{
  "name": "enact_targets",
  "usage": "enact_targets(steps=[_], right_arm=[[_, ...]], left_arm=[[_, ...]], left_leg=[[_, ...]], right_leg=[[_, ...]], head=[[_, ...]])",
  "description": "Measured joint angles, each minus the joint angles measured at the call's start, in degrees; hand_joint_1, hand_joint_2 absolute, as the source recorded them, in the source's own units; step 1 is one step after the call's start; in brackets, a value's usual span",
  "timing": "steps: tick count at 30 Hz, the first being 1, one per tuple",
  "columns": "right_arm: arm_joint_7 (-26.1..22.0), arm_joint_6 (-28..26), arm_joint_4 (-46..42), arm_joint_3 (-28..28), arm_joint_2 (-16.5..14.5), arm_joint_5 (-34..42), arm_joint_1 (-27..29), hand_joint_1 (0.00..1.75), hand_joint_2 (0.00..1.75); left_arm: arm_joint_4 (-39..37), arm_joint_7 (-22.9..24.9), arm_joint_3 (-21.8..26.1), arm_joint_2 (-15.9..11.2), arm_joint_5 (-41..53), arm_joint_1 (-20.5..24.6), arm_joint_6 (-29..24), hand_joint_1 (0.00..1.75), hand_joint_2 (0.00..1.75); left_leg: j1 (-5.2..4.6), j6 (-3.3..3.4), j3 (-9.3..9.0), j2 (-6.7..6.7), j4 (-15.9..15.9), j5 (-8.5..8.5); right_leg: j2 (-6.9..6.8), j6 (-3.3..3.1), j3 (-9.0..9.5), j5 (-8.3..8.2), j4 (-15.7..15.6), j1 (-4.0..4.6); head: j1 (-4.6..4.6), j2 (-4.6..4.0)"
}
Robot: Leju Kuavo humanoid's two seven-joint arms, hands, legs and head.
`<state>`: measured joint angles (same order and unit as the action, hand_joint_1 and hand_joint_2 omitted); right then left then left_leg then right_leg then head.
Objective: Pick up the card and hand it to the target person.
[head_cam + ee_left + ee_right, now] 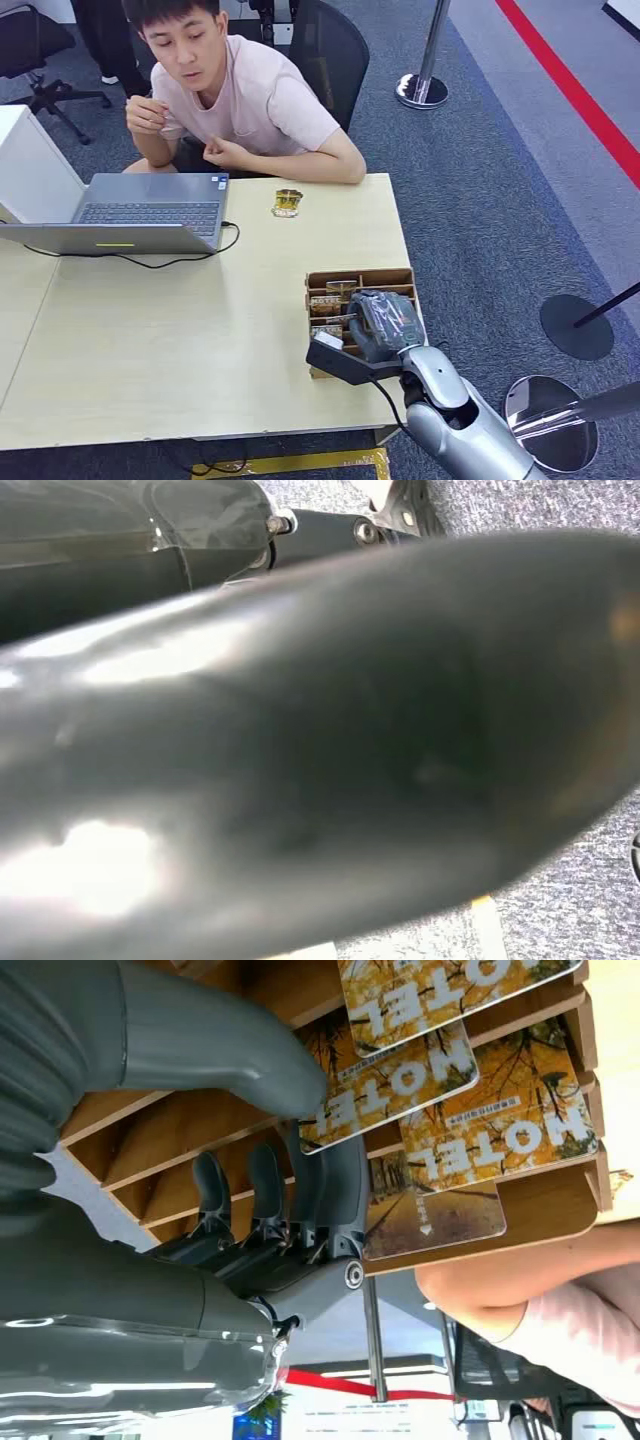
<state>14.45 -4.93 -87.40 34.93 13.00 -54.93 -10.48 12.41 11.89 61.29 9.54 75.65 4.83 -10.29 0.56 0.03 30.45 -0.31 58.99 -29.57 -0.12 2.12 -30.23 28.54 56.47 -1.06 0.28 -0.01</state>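
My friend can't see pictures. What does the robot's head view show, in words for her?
The robot's right hand reaches into a wooden card rack on a pale table. Across it, a person in a pink shirt leans beside an open laptop, one loose card nearby.

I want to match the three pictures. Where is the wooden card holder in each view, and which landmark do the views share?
Head view: the wooden card holder stands at the table's right edge, partly under the right hand.
Right wrist view: the holder's slots cross the upper half, hotel cards in them.
Left wrist view: not in it.
Shared landmark: the person in the pink shirt.
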Motion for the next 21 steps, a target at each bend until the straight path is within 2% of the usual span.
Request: enact_targets(steps=[6,10,11,16,21], right_arm=[[0.02,0.23,-0.05,0.02,0.0,0.12,-0.01,1.15,1.75],[0.02,0.35,-0.07,0.05,0.0,0.18,-0.01,1.31,1.75],[0.02,0.39,-0.06,0.07,0.0,0.2,0.0,1.36,1.75],[0.03,0.54,-0.05,0.13,0.0,0.24,0.04,1.36,1.75],[0.04,0.54,-0.05,0.14,0.0,0.24,0.04,1.59,1.75]], left_arm=[[0.0,0.49,0.01,-0.1,-0.05,0.0,-0.02,0.0,0.0],[0.0,0.2,0.07,-0.15,-0.5,0.0,0.38,0.0,1.75],[0.0,-0.09,0.16,-0.15,-0.8,0.0,0.67,0.0,1.75],[0.0,-1.16,1.21,-0.23,-1.97,0.0,1.57,0.0,1.75],[0.0,-1.38,1.44,-0.32,-2.26,0.0,1.7,0.0,1.75]], left_leg=[[0.0,0.0,0.0,0.0,0.0,0.0],[0.0,0.0,-0.01,0.0,0.0,0.0],[0.0,0.0,-0.01,0.0,0.0,0.0],[0.0,0.0,-0.01,0.0,0.0,0.0],[0.0,0.0,-0.02,0.0,0.0,0.0]], right_leg=[[0.0,0.0,0.0,0.0,0.0,0.0],[0.0,0.0,0.0,0.0,0.0,0.0],[0.0,0.0,0.0,0.0,0.0,0.0],[0.01,0.0,0.0,0.0,0.0,0.0],[0.0,0.0,0.0,0.0,0.0,0.0]], head=[[0.0,0.01],[0.0,-0.01],[0.01,-0.01],[0.0,-0.01],[0.0,0.0]])
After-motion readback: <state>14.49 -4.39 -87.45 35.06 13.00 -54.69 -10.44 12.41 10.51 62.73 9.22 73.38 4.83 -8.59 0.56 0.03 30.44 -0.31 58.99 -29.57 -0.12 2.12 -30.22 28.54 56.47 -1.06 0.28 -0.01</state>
